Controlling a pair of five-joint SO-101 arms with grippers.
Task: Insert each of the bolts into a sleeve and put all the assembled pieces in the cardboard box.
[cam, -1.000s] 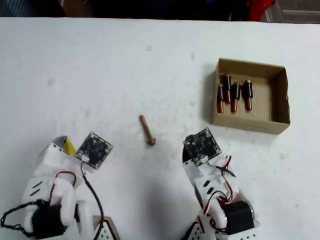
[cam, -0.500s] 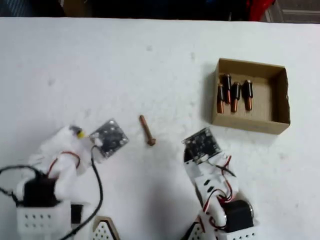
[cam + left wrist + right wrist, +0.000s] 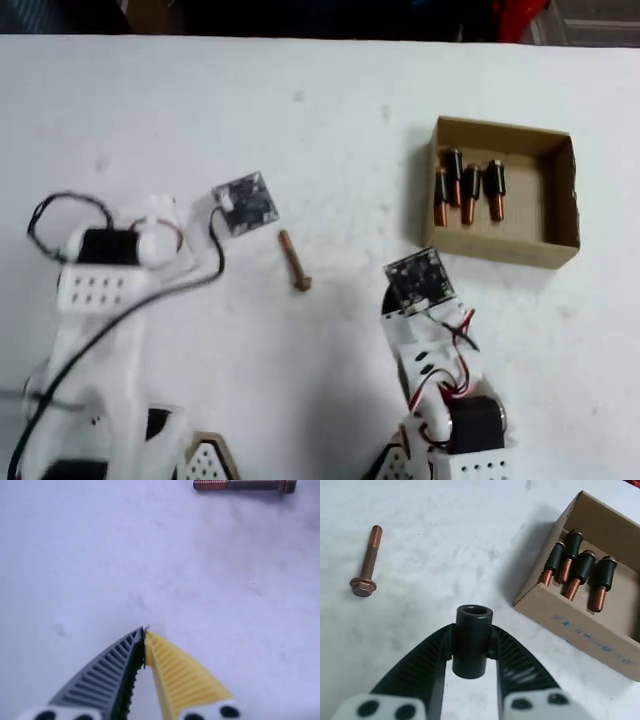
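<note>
The right gripper (image 3: pixel 471 630) pinches a black sleeve (image 3: pixel 471 644). The loose bolt (image 3: pixel 295 262) lies at nine o'clock from it. The cardboard box (image 3: pixel 500 252) – at one o'clock – holds seemingly four assembled pieces (image 3: pixel 467 190). The left gripper (image 3: pixel 145 636) is pressed together, empty.

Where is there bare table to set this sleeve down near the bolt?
Bare table lies between the bolt and the box, and all along the far side beyond them. Crowded: the left arm beside the bolt, and the box's end nearest the bolt, where four assembled pieces lie.
</note>
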